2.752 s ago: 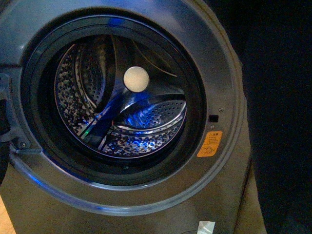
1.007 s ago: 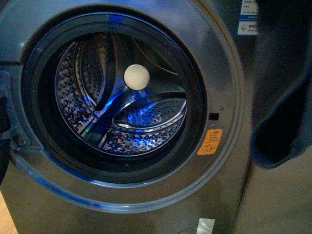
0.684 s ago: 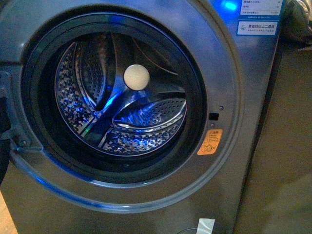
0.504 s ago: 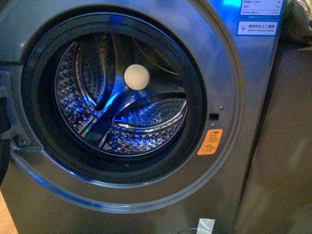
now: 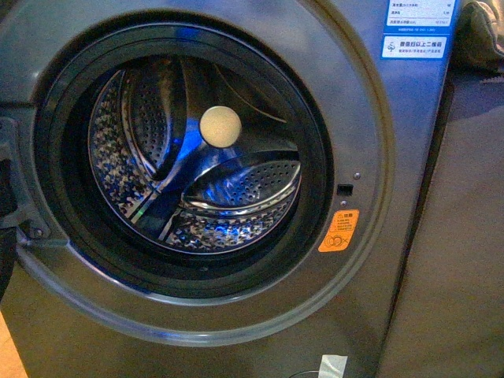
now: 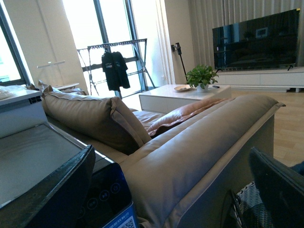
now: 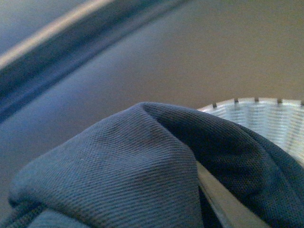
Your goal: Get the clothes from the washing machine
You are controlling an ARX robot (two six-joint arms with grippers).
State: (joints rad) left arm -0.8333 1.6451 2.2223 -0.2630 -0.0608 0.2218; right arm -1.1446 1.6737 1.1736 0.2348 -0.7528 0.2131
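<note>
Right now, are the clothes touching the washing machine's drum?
Apart. Front view shows the drum with no fabric in it; the clothes appear only in the right wrist view, by a white basket.

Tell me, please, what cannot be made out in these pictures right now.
- The right gripper: right wrist view, covered by the clothes; grip unknown.
- The basket: same view, only a rim shows behind the clothes.
- The labels on the washing machine: front view, print too small to read.
- Near floor of the drum: front view, hidden behind the dark door seal.
</note>
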